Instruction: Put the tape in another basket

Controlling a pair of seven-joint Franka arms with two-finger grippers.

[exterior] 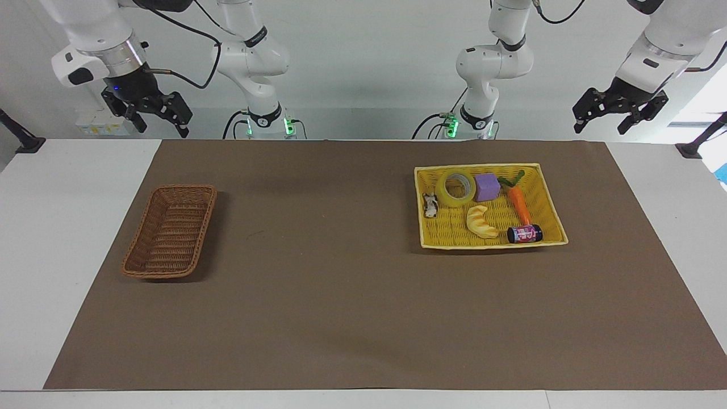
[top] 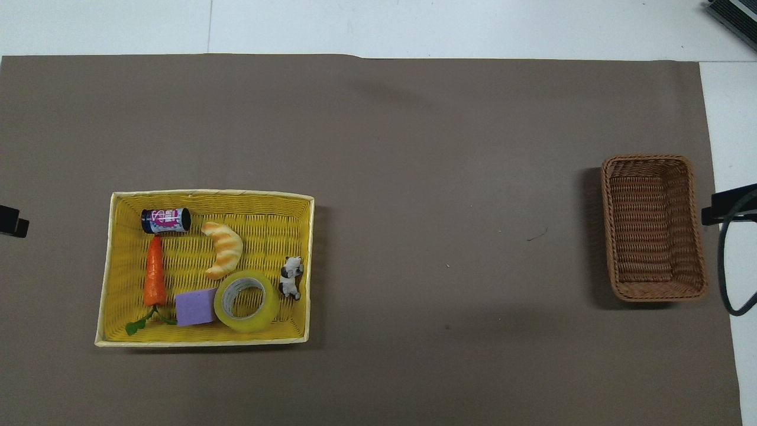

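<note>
The tape [exterior: 446, 197] is a translucent yellow roll lying flat in the corner of the flat yellow basket [exterior: 448, 227] nearest the robots; it also shows in the overhead view [top: 263, 313]. The brown wicker basket [exterior: 170, 233] stands empty at the right arm's end of the table and shows in the overhead view too [top: 653, 228]. My left gripper [exterior: 601, 126] is open and empty, raised by the table's edge at the left arm's end. My right gripper [exterior: 162, 130] is open and empty, raised by the table's edge at the right arm's end. Both arms wait.
In the yellow basket [top: 266, 236] with the tape lie a purple block [exterior: 487, 187] right beside it, a carrot [exterior: 519, 205], a croissant toy [exterior: 481, 221], a small can [exterior: 524, 233] and a cow figurine [exterior: 430, 205]. A brown mat [exterior: 341, 284] covers the table.
</note>
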